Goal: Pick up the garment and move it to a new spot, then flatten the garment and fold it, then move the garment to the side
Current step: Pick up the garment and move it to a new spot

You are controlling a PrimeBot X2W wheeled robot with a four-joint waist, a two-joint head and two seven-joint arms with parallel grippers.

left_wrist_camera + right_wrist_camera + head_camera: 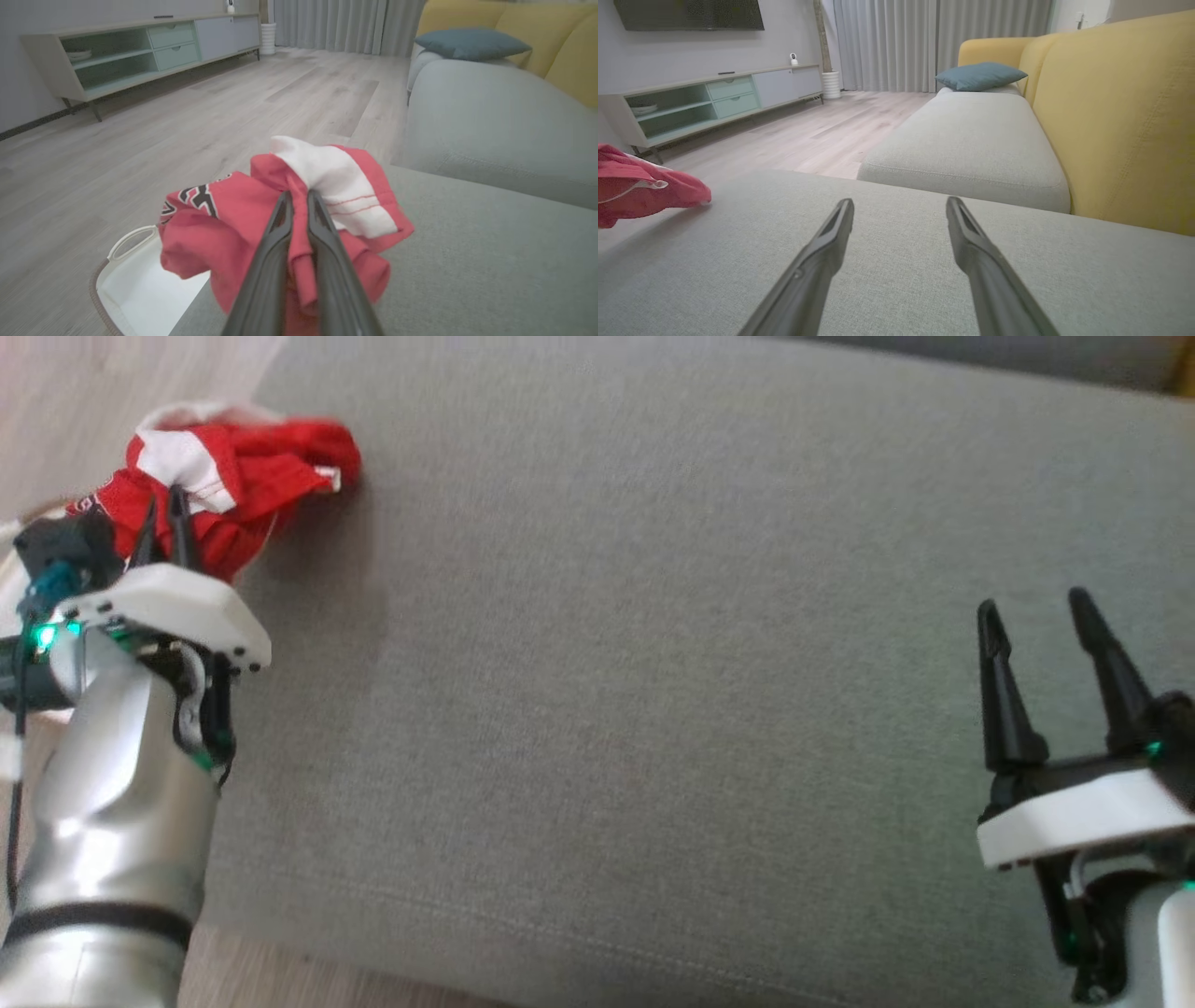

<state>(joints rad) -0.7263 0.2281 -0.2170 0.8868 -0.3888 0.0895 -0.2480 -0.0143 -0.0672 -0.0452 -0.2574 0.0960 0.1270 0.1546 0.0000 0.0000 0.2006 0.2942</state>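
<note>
Head view: left end effector (pixel 166 515) clamped on red garment (pixel 266 471) at cushion (pixel 653 709) far-left corner; right end effector (pixel 1034 607), fingers apart, far off by right edge.

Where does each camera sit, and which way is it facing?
Head view: on the head, looking down at the cushion; left gripper, right gripper show.
Left wrist view: left wrist, along jaws shut on the red garment, towards the floor.
Right wrist view: right wrist, along open jaws across the cushion.
All share the garment.
</note>
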